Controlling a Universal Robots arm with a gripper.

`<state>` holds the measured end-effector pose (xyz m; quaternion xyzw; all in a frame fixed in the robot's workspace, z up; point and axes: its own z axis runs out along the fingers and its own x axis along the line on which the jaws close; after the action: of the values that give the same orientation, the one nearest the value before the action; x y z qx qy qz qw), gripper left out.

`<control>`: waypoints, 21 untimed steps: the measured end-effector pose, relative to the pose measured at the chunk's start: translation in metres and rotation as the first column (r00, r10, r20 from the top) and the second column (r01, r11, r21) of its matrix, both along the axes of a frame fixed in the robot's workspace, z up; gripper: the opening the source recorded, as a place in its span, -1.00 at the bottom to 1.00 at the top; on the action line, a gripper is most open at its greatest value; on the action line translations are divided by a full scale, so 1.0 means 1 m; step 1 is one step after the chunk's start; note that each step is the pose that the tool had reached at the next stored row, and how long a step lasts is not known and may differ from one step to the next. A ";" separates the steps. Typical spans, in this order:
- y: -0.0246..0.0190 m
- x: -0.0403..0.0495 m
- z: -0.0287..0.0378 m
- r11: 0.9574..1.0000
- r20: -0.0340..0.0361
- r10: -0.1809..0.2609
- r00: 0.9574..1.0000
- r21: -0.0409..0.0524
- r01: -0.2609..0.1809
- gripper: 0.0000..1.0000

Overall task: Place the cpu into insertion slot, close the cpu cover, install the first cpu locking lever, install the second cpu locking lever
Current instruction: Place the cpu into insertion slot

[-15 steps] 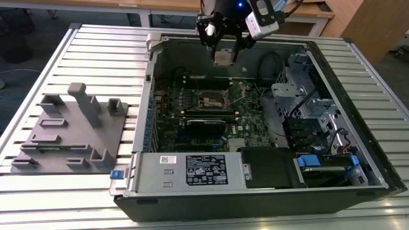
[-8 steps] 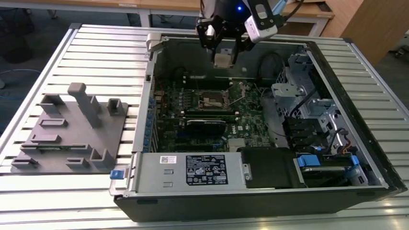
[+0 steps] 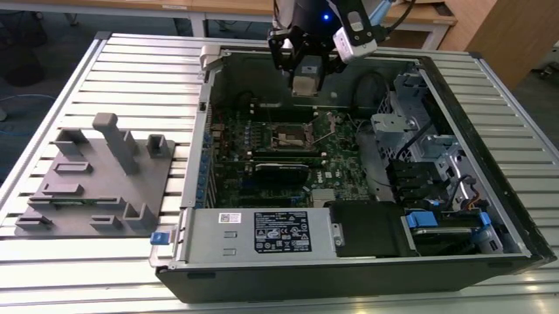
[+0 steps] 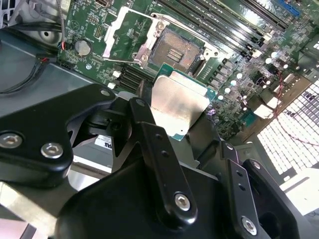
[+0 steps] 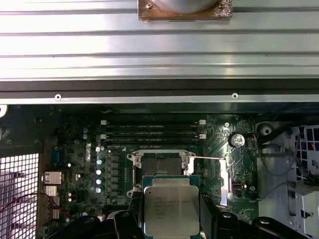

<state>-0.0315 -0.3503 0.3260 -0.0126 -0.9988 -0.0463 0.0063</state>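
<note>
Second wrist view is showing the gripper (image 4: 178, 117) clamping the cpu (image 4: 182, 99), hanging above the open insertion slot (image 4: 175, 50) near the middle of the motherboard (image 4: 89, 20); I'd say it's needing a level, corner-matched descent.

Lab bench: open computer case (image 3: 349, 280) on slatted aluminium table (image 3: 131, 65).
</note>
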 end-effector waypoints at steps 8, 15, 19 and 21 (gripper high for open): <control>0.0000 0.0000 -0.0027 1.000 0.001 0.000 1.000 0.000 0.000 0.08; 0.0000 0.0000 -0.0073 1.000 0.007 0.000 1.000 0.000 0.000 0.08; 0.0000 0.0000 -0.0103 1.000 0.010 0.000 1.000 0.000 0.000 0.08; 0.0000 0.0000 -0.0121 1.000 0.011 0.000 1.000 0.000 0.000 0.08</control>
<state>-0.0315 -0.3503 0.3139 -0.0122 -0.9988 -0.0464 0.0007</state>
